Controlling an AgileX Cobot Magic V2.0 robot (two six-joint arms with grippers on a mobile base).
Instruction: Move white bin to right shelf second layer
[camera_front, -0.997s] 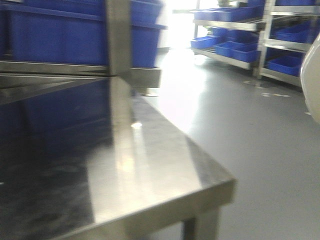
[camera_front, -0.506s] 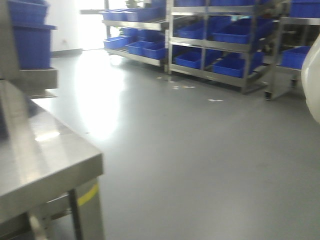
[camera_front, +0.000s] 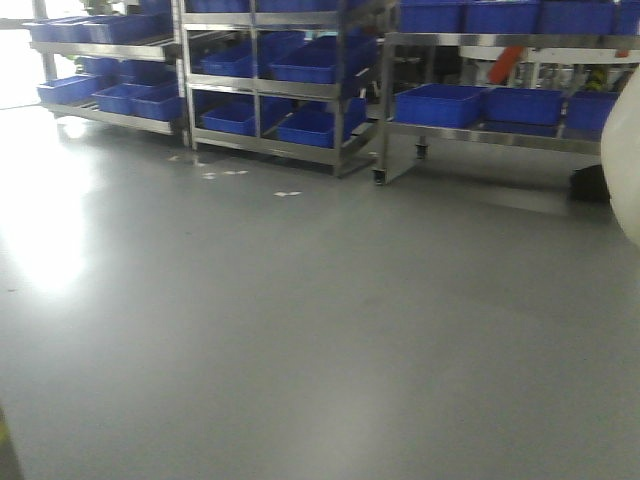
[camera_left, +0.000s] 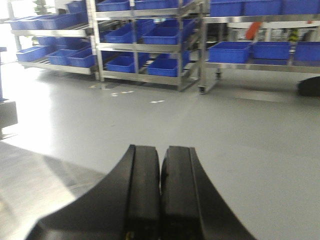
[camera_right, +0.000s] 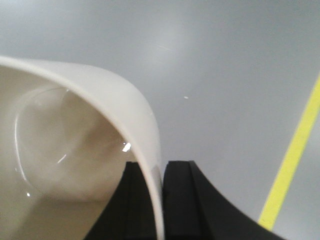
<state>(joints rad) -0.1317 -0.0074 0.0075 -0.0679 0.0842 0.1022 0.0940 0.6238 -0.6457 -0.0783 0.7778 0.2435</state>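
The white bin (camera_right: 75, 130) fills the left of the right wrist view, mouth toward the camera, glossy cream inside. My right gripper (camera_right: 159, 166) is shut on its wall, one black finger inside and one outside. The bin hangs above bare grey floor. In the front view only a sliver of the bin (camera_front: 626, 160) shows at the right edge. My left gripper (camera_left: 161, 148) is shut with nothing between its pads, pointing across the floor. Steel racks stand far ahead; I cannot tell which is the right shelf second layer.
Steel racks (camera_front: 280, 90) holding blue crates (camera_front: 440, 103) line the far side of a wide grey floor. A yellow floor line (camera_right: 295, 150) runs at the right under the bin. A steel table corner (camera_left: 7, 112) shows at the left. A dark object (camera_front: 590, 185) sits under the right rack.
The front view has swung right: the steel table and its post have left the frame, and the racks with blue crates now fill the back. The bin stays at the right edge.
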